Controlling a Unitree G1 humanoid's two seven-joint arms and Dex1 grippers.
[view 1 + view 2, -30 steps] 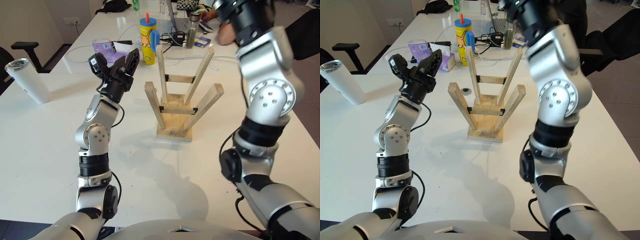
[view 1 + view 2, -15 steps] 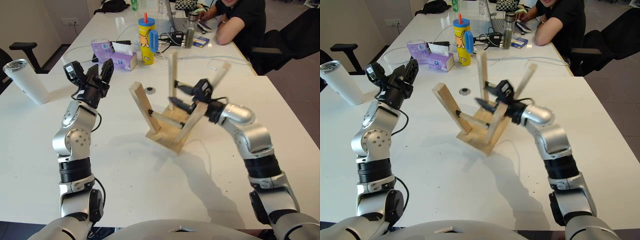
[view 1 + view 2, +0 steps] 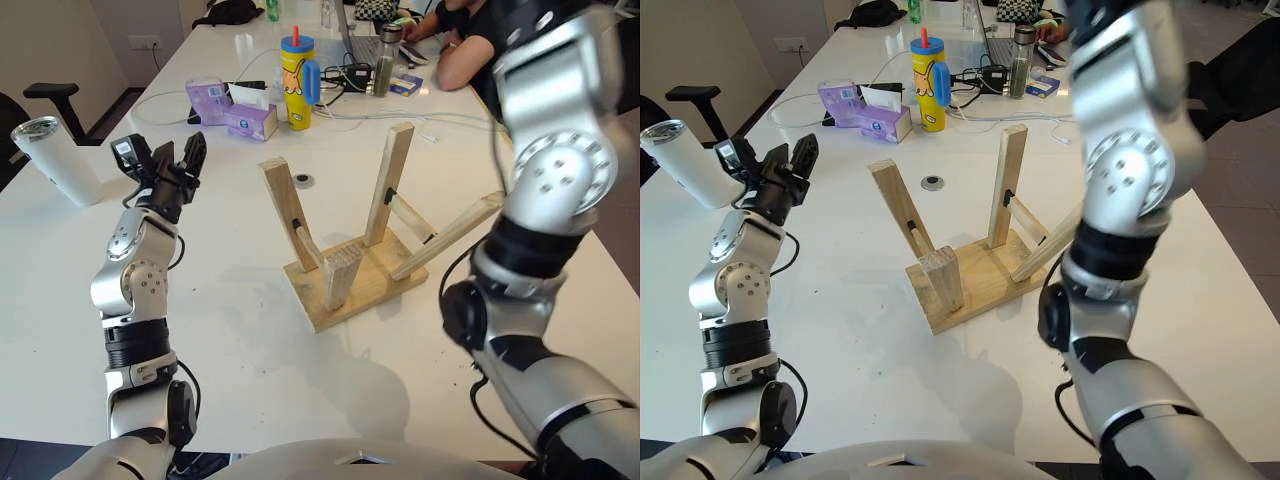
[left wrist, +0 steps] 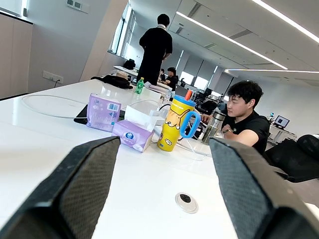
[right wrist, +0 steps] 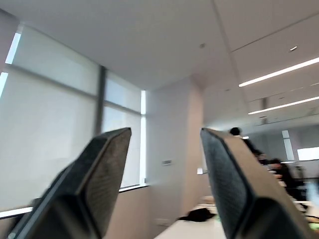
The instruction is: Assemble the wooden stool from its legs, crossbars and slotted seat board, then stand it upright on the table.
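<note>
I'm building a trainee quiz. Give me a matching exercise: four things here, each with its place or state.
1 pale wooden stool
2 yellow plastic cup with blue handle
3 white cylindrical flask
4 left gripper

a open
b legs pointing up
c near left edge of the table
d far side, beside purple tissue packs

Pairs: 1b, 2d, 3c, 4a

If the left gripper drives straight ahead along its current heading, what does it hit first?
Height is unclear, so I can't say whether it would hit anything or pass above what lies ahead: the low pale purple tissue pack, with the yellow cartoon cup just beside it; both show framed by the open left gripper in its wrist view.
</note>
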